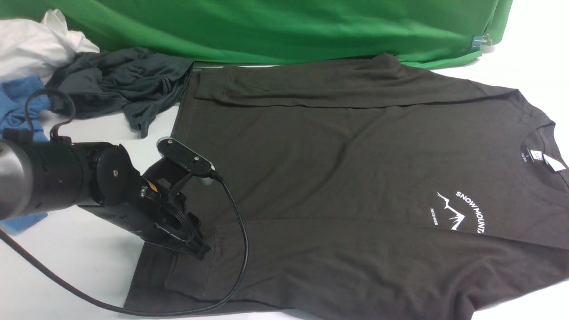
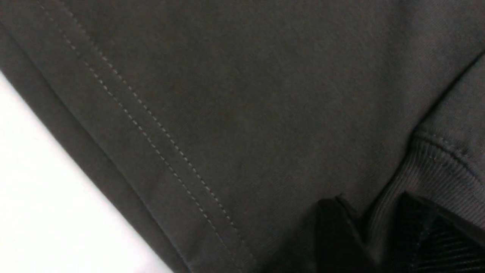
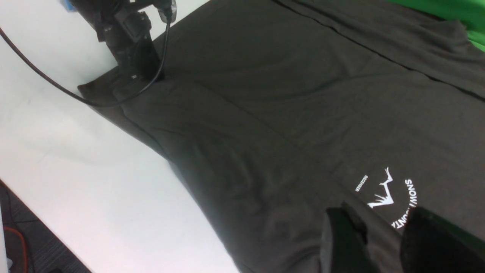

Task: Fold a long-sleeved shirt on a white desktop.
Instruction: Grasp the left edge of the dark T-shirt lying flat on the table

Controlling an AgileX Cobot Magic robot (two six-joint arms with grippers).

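The long-sleeved shirt lies flat on the counter, its 2 sleeves folded inward. The left gripper sets its fingers either side of the ribbed cuff; I cannot tell whether they pinch it. The right gripper hovers part-open and empty beside the print. Best to clamp the cuff firmly, lift low, and keep the cloth taut.
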